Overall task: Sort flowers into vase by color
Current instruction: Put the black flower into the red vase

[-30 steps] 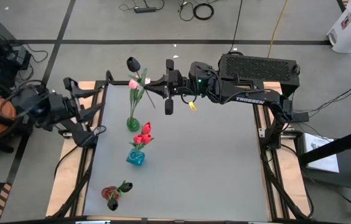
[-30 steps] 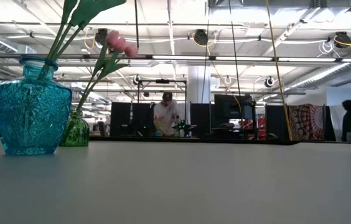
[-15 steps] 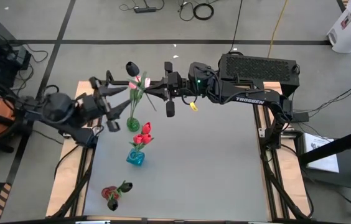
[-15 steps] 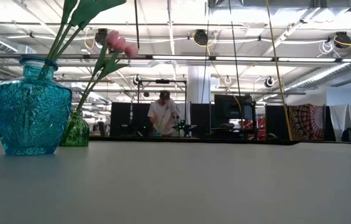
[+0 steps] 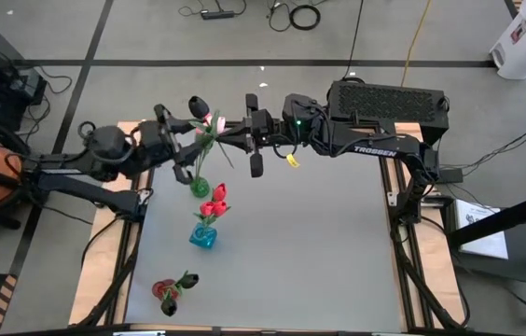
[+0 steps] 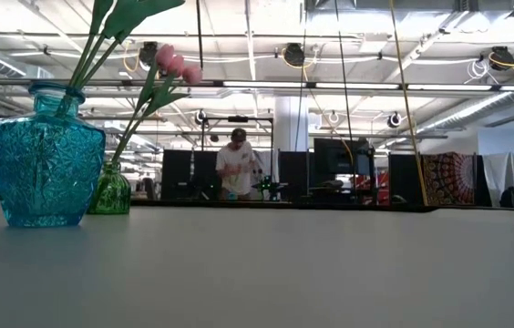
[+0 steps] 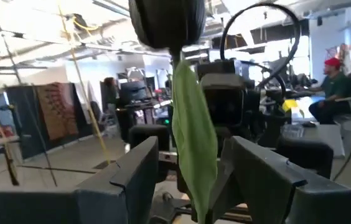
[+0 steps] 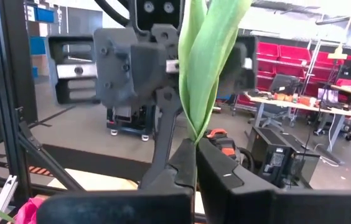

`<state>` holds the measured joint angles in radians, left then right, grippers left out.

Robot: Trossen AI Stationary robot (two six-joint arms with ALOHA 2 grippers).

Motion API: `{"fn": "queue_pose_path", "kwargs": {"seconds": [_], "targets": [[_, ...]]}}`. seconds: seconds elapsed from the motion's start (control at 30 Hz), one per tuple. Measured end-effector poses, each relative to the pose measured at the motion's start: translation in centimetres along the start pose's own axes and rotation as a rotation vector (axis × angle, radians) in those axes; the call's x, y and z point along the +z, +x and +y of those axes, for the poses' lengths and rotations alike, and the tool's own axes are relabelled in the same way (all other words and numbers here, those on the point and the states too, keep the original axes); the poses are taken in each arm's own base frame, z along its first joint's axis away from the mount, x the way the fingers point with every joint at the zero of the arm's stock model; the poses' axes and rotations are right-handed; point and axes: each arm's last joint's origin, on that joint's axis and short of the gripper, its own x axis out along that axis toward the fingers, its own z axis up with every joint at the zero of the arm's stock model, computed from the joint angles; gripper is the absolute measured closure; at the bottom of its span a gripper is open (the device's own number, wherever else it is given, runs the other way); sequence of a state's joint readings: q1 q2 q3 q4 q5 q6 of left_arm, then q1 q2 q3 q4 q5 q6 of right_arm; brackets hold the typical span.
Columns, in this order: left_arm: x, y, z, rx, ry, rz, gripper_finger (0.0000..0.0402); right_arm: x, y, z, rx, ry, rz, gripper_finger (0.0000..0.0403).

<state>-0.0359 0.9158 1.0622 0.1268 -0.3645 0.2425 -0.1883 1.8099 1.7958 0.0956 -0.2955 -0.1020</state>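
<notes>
High view | my right gripper point(image 5: 218, 132) pinches black tulip point(image 5: 199, 98) stem | my left gripper point(image 5: 191, 140) spread wide around it, above green vase point(image 5: 199, 187)

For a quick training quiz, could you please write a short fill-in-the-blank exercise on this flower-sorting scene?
1. The right gripper is shut on the stem of the ____ tulip.
2. The left gripper, its fingers ____, faces the right one across that stem.
3. The pink tulips stand in the ____ vase.
4. The red tulips stand in the ____ vase.

Missing words: black; open; green; blue
</notes>
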Motion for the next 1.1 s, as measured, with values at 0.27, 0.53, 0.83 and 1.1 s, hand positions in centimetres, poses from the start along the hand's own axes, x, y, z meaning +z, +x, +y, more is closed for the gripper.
{"fn": "queue_pose_path", "kwargs": {"seconds": [0.27,0.53,0.83,1.1], "targets": [[-1.4,1.6,-0.2,-0.014,0.0,0.047,0.0194,0.0,0.0,0.0,0.0,0.0,-0.002,0.0403],[-1.2,1.4,-0.1,-0.013,-0.002,0.042,0.0211,0.1,0.0,0.0,-0.004,0.002,-0.002,0.0403],[-1.1,1.3,-0.1,-0.011,-0.002,0.041,0.0298,0.1,0.0,0.0,-0.005,0.003,-0.002,0.0403],[-1.2,1.3,-0.1,-0.013,0.004,0.044,0.0378,0.0,0.0,0.0,-0.006,0.008,0.0,0.0403]]}}
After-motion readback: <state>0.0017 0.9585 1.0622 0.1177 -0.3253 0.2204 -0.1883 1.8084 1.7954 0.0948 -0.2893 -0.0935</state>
